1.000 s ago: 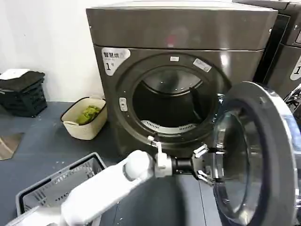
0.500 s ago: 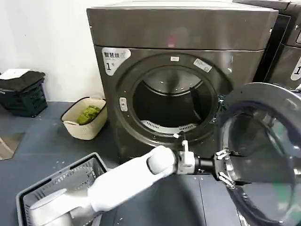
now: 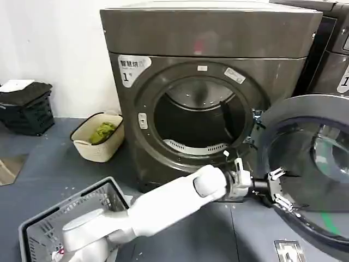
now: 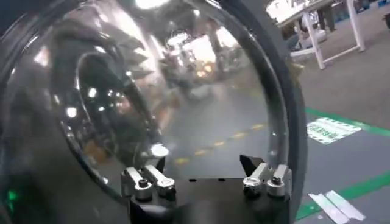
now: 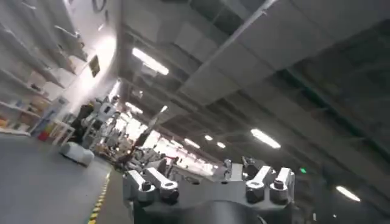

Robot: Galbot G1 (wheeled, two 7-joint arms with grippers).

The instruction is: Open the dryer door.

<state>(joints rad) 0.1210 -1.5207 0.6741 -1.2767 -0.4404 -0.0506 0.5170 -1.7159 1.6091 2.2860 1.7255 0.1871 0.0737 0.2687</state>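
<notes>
The dryer [image 3: 207, 33], a dark grey-brown box with a white "1" sticker [image 3: 131, 68], stands ahead with its round drum opening [image 3: 199, 117] exposed. The dryer door [image 3: 322, 164] is swung wide to the right, its dark inner side and tinted glass facing me. My left arm reaches across in front of the machine. Its gripper [image 3: 281, 189] is open, fingers spread against the door's near rim. In the left wrist view the left gripper [image 4: 205, 165] faces the door glass [image 4: 152, 91] with nothing clamped. My right gripper [image 5: 204, 170] is open and points up at the ceiling.
A beige basket with green cloth [image 3: 98, 136] sits on the floor left of the dryer. A grey plastic basket [image 3: 71, 218] is at the near left, under my left arm. A black crate [image 3: 27, 109] stands by the wall. A neighbouring dark machine [image 3: 332, 54] is at the right.
The door has swung farther open toward the right. My left gripper moved right with the door's rim, and the arm stretched out farther.
</notes>
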